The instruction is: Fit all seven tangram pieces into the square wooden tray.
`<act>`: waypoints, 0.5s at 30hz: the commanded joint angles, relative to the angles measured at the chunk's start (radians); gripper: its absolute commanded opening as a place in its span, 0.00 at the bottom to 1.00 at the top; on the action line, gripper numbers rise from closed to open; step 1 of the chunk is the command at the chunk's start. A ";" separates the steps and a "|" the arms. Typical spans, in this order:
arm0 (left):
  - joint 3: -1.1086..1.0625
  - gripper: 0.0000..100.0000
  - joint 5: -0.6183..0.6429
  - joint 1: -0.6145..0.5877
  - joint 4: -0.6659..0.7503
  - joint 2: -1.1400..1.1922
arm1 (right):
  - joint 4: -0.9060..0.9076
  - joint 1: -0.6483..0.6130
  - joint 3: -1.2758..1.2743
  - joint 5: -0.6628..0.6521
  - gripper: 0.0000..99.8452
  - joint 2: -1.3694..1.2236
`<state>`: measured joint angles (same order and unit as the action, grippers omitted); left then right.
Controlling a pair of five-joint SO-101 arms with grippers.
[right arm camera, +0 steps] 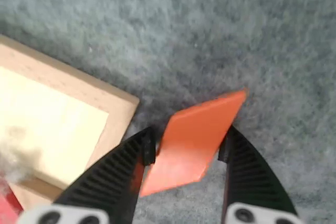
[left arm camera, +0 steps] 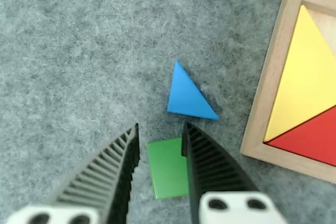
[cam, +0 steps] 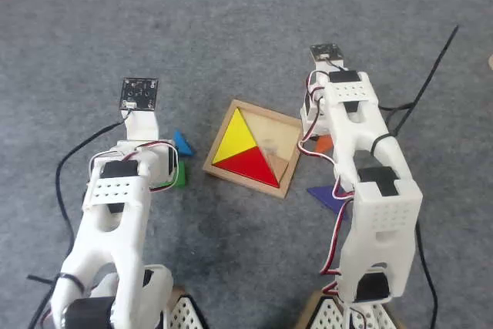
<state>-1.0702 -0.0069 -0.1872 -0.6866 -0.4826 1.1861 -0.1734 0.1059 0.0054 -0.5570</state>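
In the high view, the square wooden tray (cam: 266, 110) is seen between the arms; its pieces are judged light, stiff and slick, best pinched across opposite edges. In the left wrist view, the left gripper (left arm camera: 160, 129) is held part-open over the green piece (left arm camera: 167, 169). In the right wrist view, the orange piece (right arm camera: 202, 124) is between the open fingers of the right gripper (right arm camera: 188, 132), beside the tray's corner.

Soft, even light falls from above on the grey desk (cam: 231, 36), and the scene is moderately bright. Shadows are faint. A thin dark fringe edges the blue triangle (left arm camera: 186, 98) just ahead of the left end effector (left arm camera: 160, 127). A deeper patch lies under the orange piece (right arm camera: 197, 135) between the open fingers of the right end effector (right arm camera: 189, 132), beside the tray (right arm camera: 118, 111) corner.
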 commanded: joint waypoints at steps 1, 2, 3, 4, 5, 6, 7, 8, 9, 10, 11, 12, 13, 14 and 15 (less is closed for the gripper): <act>0.008 0.13 -0.011 0.005 0.020 -0.003 | 0.058 -0.004 -0.028 -0.006 0.21 0.024; 0.008 0.13 -0.011 0.005 0.020 -0.003 | 0.070 -0.004 -0.031 -0.005 0.21 0.022; 0.008 0.13 -0.011 0.006 0.020 -0.003 | 0.081 -0.004 -0.032 -0.005 0.21 0.022; 0.008 0.13 -0.011 0.006 0.020 -0.003 | 0.090 -0.002 -0.040 -0.005 0.21 0.022; 0.008 0.13 -0.011 0.006 0.020 -0.003 | 0.094 -0.002 -0.046 -0.005 0.20 0.019; 0.008 0.13 -0.011 0.006 0.020 -0.003 | 0.094 -0.004 -0.051 -0.005 0.19 0.013; 0.008 0.13 -0.011 0.006 0.020 -0.003 | 0.094 -0.005 -0.051 -0.005 0.16 0.005; 0.008 0.13 -0.011 0.006 0.020 -0.003 | 0.094 -0.005 -0.048 -0.005 0.11 0.004; 0.008 0.13 -0.011 0.006 0.020 -0.003 | 0.094 -0.005 -0.044 -0.005 0.06 0.001; 0.008 0.13 -0.011 0.006 0.020 -0.003 | 0.093 -0.005 -0.035 -0.011 0.01 -0.001; 0.008 0.13 -0.011 0.006 0.020 -0.003 | 0.096 -0.005 -0.021 -0.011 0.00 -0.007; 0.008 0.13 -0.011 0.006 0.020 -0.003 | 0.099 -0.005 -0.015 -0.011 0.02 -0.010; 0.008 0.13 -0.011 0.006 0.020 -0.003 | 0.104 -0.005 -0.008 -0.011 0.02 -0.012; 0.008 0.13 -0.011 0.006 0.020 -0.003 | 0.102 -0.005 -0.008 -0.012 0.01 -0.012; 0.008 0.13 -0.011 0.006 0.020 -0.003 | 0.102 -0.005 -0.005 -0.014 0.00 -0.002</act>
<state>-1.0702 -0.0069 -0.1872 -0.6866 -0.4826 1.2597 -0.1611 0.1059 0.0054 -0.5570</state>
